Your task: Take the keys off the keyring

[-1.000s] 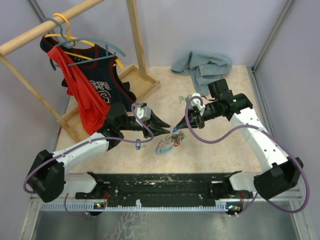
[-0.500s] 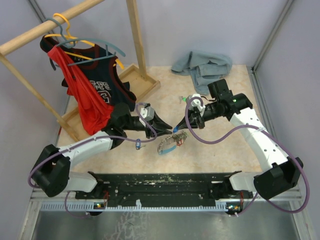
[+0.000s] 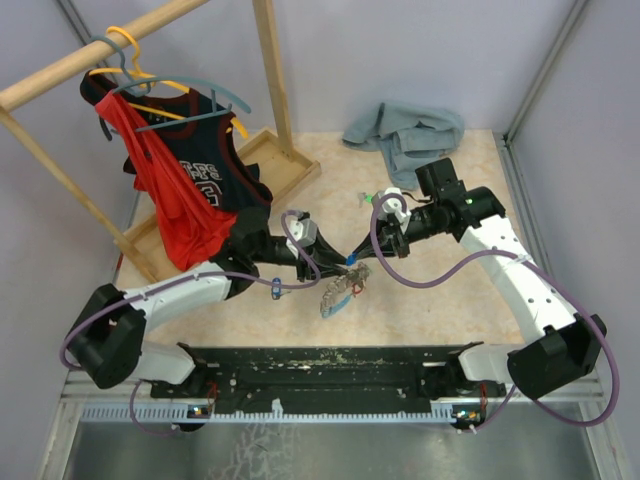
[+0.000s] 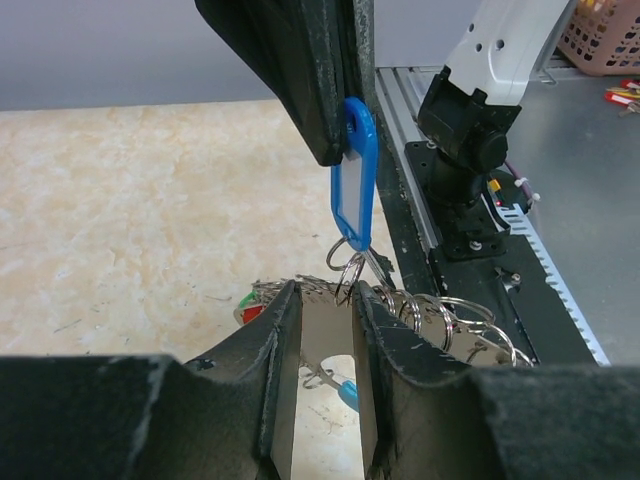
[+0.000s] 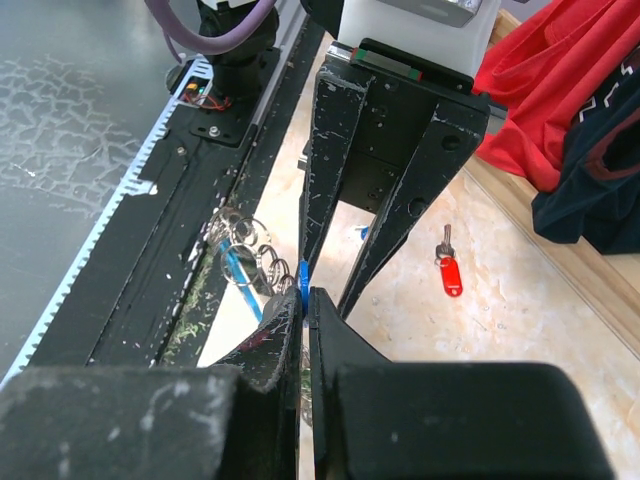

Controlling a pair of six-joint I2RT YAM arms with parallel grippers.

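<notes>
The blue tag (image 4: 353, 165) is clenched by the right fingers (image 4: 300, 80) above the keyring (image 4: 450, 315), with the left fingers (image 4: 250, 360) parted; that grip could be lost if tugged.

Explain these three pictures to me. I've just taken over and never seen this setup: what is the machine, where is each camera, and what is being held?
The machine is two robot arms bolted to the near edge of a table. The wide picture looks down from above and behind them. The other two come from a camera on each wrist.

The right gripper is shut on a blue tag. The keyring, a bunch of linked rings, hangs below that tag. The left gripper is open, its fingers on either side of the rings just under the tag.

A loose red-tagged key lies on the table, and a grey cloth lies at the back. A wooden rack hung with jerseys stands at the back left.
</notes>
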